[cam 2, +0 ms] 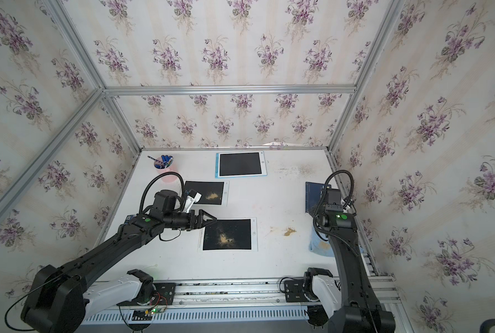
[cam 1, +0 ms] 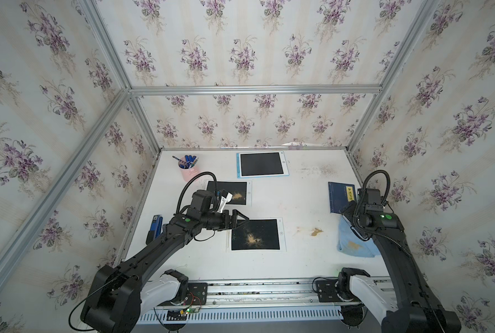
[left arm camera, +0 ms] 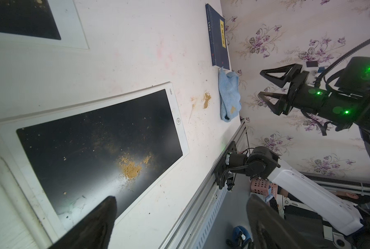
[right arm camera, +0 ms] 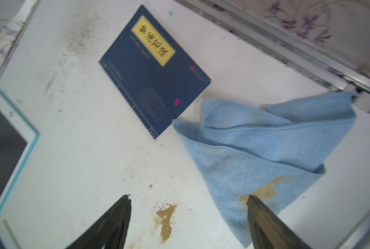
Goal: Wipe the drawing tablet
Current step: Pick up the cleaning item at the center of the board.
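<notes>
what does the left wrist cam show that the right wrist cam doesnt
Only left wrist: the near white tablet with brown powder on its screen, and the whole right gripper, jaws open. Only right wrist: the blue-framed tablet. Both: the blue cloth, the blue book and the brown spill beside the cloth.

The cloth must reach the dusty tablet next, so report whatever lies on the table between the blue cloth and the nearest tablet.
Only a small tan powder pile lies between the blue cloth and the nearest tablet, closer to the cloth. No solid object blocks that path. The right gripper hangs open over the cloth's edge.
</notes>
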You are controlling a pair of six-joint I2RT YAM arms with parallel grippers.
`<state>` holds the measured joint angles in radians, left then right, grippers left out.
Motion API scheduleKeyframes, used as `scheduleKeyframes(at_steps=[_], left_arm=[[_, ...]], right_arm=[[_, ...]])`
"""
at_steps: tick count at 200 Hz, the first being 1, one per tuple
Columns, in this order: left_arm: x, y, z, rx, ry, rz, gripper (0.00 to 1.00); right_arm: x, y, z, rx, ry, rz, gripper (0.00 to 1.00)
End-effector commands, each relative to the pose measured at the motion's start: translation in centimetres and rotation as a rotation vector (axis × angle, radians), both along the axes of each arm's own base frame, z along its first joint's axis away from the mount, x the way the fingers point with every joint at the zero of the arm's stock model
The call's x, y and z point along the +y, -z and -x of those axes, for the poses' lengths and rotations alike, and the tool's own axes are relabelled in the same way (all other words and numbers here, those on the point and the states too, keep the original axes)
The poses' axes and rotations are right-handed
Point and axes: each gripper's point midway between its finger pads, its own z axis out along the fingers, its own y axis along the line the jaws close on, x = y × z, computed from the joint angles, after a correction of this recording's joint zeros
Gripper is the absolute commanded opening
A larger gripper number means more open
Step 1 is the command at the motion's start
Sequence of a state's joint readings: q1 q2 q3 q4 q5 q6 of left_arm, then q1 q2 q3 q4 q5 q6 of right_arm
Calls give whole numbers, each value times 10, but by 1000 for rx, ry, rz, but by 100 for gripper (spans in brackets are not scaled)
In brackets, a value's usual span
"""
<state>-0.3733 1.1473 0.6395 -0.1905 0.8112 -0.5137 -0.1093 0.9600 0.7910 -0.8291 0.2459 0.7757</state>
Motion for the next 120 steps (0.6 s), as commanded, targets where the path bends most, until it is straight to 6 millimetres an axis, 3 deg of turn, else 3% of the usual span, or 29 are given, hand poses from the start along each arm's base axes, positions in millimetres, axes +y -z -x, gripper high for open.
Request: scheduleKeyframes(at_steps=[1,39,83,120], left_arm=[[-6,-11,-7,-45,25,26,95],[-8,-8,-10,-22,42,9,95],[-11,-2,-15,44,16,21,95],[-10,-7,-22,80,-24,10,95]], right_arm=[[-28,7,32,115,216,81,87],[-43,15,39,106,357,46,93],[-41,31,40,137,300,14,100],[-44,45,43,221,278,29,100]])
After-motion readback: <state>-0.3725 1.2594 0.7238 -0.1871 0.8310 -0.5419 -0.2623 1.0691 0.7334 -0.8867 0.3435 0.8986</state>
